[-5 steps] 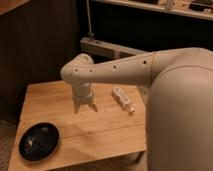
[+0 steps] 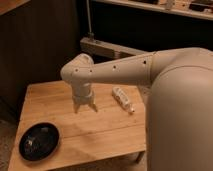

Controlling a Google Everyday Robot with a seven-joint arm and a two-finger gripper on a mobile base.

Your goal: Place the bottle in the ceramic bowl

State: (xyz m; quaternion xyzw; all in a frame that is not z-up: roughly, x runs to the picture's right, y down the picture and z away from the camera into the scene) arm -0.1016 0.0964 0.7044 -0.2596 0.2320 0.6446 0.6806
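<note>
The bottle (image 2: 122,99) bears a pale label, but its writing is too small to read. It is slim, whitish plastic with a narrow white cap. It lies on its side on the counter (image 2: 100,135), cap end toward the near edge. It is well apart from the bowl (image 2: 39,141), far to the bowl's right in the view and farther back. The bowl is round, shallow and glossy black, plate-like, with a few faint glints inside. It sits on the pale wooden planks, whose grain runs across the view. The pincer (image 2: 85,108) hangs between the two, up and right of the bowl, pointing down at the wood. Its two pale fingers are spread apart and grasp nothing. It hangs from a smooth cream arm (image 2: 125,70) with a rounded joint and a row of small dark holes along its side. Against the earlier frame, bottle and bowl lie where they were, and the pincer has kept nearly the same spot, equally released.
</note>
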